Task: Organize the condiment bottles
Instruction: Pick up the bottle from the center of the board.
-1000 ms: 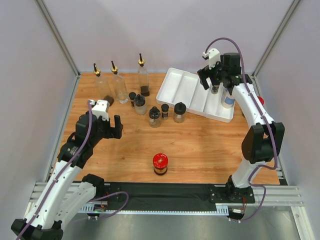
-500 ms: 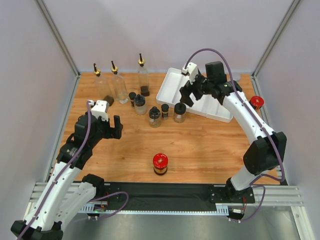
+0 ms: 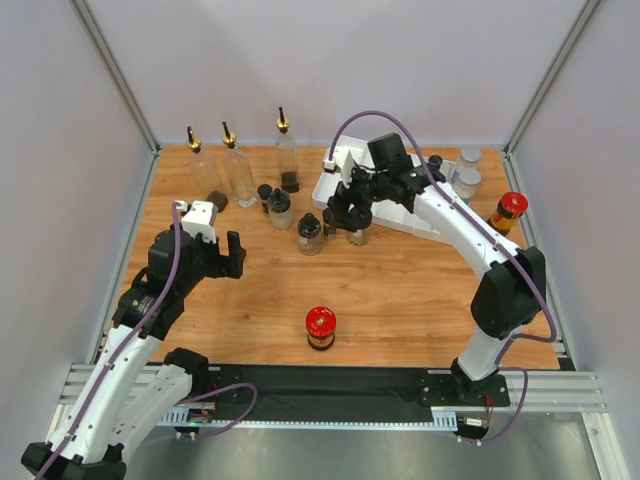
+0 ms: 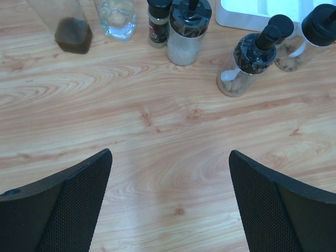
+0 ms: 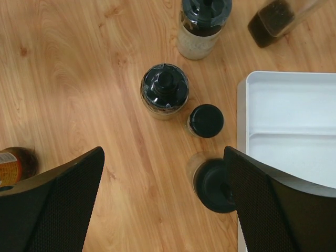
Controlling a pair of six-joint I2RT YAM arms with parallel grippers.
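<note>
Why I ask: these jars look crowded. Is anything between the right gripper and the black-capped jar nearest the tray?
Nothing visible. The open right gripper hangs over that jar; a smaller jar stands close beside it, the tray alongside.

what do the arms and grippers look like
The left arm and right arm have white shells, black joints and a purple cable each. The left gripper and right gripper have black fingers with a fine mesh texture.
</note>
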